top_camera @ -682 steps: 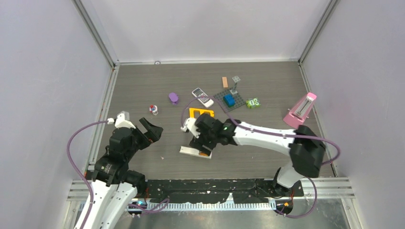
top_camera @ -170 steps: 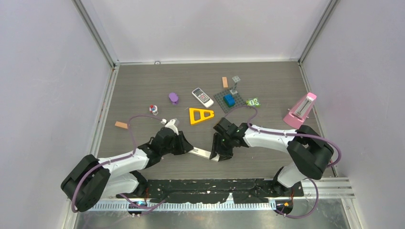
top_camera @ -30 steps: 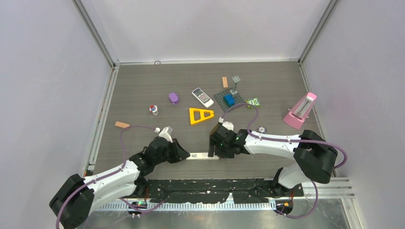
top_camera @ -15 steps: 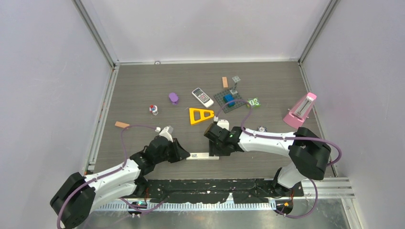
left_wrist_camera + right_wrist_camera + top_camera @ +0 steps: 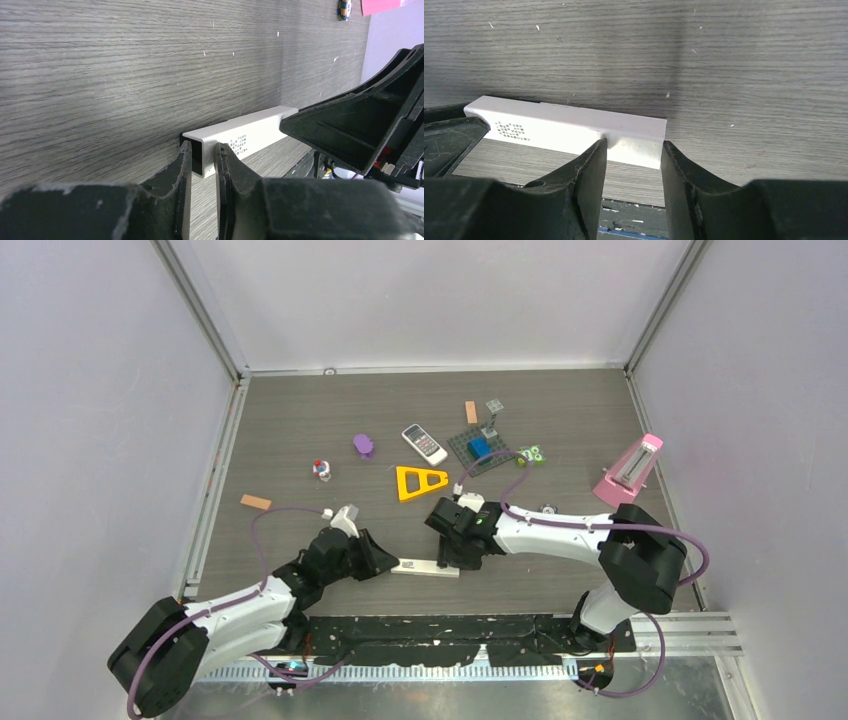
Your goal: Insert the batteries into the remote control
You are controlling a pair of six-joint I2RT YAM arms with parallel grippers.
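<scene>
The white remote control (image 5: 425,567) lies flat near the table's front edge, a long slim bar with small print on its side (image 5: 250,137). My left gripper (image 5: 390,562) is shut on its left end, one finger at the dark end face, the other on the printed long side (image 5: 202,150). My right gripper (image 5: 455,552) reaches down onto the right end. In the right wrist view its fingertips (image 5: 631,145) bracket the short end section of the remote control (image 5: 564,127), one tip at a seam, the other at the end face. The batteries are hidden or out of view.
Behind the arms lie a yellow triangle (image 5: 420,482), a white calculator (image 5: 424,443), a purple piece (image 5: 363,445), a grey baseplate with a blue brick (image 5: 478,448), a pink metronome (image 5: 630,472) and an orange stick (image 5: 254,502). Black tape borders the front edge (image 5: 450,625).
My right gripper has come down to the remote control and narrowed its jaws round the right end section. My left gripper has shut on the left end.
</scene>
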